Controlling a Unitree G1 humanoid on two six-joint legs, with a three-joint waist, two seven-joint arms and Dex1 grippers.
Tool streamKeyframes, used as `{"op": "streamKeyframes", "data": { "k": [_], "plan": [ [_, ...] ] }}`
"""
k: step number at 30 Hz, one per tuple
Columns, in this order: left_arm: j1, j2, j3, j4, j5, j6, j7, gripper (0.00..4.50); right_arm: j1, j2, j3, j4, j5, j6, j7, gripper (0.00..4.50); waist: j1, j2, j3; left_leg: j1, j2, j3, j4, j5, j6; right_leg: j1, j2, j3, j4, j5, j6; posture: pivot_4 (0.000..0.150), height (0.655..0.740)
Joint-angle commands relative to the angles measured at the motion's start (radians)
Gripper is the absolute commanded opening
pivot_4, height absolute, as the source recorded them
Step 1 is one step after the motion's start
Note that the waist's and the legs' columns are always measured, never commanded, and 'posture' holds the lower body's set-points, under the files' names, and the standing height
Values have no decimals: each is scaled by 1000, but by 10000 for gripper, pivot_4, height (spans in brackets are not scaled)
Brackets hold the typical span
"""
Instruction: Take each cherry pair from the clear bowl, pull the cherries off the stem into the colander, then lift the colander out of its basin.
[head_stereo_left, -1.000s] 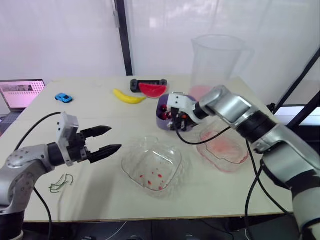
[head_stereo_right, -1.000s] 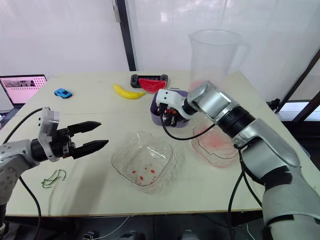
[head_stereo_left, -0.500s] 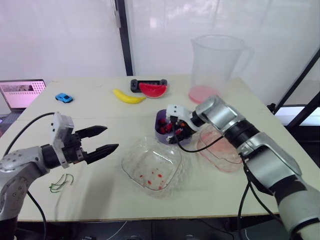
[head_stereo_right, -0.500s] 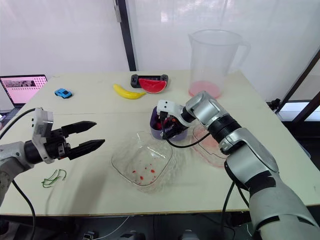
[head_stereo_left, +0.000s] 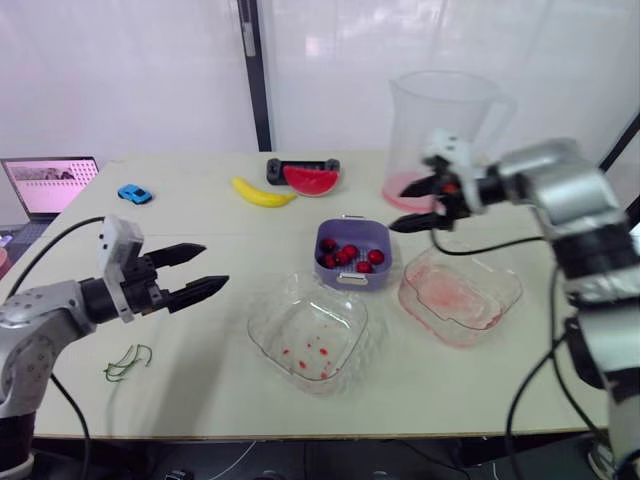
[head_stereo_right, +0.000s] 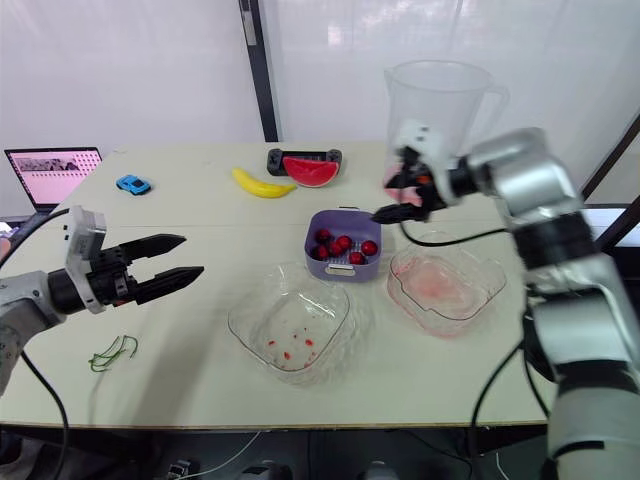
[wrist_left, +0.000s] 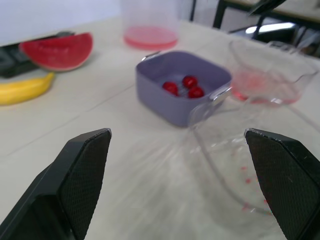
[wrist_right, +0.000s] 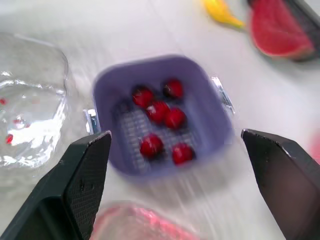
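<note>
The purple colander (head_stereo_left: 340, 272) stands on the table with several red cherries (head_stereo_left: 350, 254) in it. It sits outside the clear basin (head_stereo_left: 500, 290), which is stained pink and lies to its right. In front of it is the clear bowl (head_stereo_left: 272, 322), holding only red specks. My right gripper (head_stereo_left: 407, 206) hangs open and empty in the air, above and to the right of the colander, near the jug. My left gripper (head_stereo_left: 197, 269) is open and empty over the table's left side, pointing toward the bowl. Through its wide-apart fingers, the right wrist view looks down on the colander (wrist_right: 200, 100).
A tall clear jug (head_stereo_left: 440, 120) stands at the back right. A banana (head_stereo_left: 260, 192), a watermelon slice (head_stereo_left: 308, 179) on a black controller, a blue toy car (head_stereo_left: 133, 193) and a laptop (head_stereo_left: 50, 185) lie along the back. Green stems (head_stereo_left: 125, 362) lie front left.
My right gripper set the colander down on the table, opened, then rose and drew back to the right toward the jug. The left arm barely moved.
</note>
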Motion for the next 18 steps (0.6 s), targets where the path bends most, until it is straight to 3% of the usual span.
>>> {"op": "streamKeyframes", "data": {
  "k": [1,6,11,18],
  "plan": [
    [8,12,-2,39,88,-72,35,45000,145,-74,-211,-130,76,-41,-49,44551,-1,1,0,0,0,1,0,0,0,0,0,1,0,0,0,1500,7400],
    [74,0,16,103,156,-179,26,45000,512,-169,-512,-229,169,-23,-27,44551,6,1,0,1,1,1,-1,-1,2,0,0,1,0,0,0,1500,7400],
    [137,24,39,152,160,-193,-11,45000,749,-162,-727,-235,234,-17,-42,44551,4,1,0,2,1,4,2,-1,2,2,0,2,0,0,0,1500,7400],
    [186,27,58,159,153,-195,-44,45000,909,-109,-807,-187,245,-179,-63,44551,3,1,0,17,2,4,-2,-2,4,19,0,2,-8,0,0,1500,7400]
  ]
}}
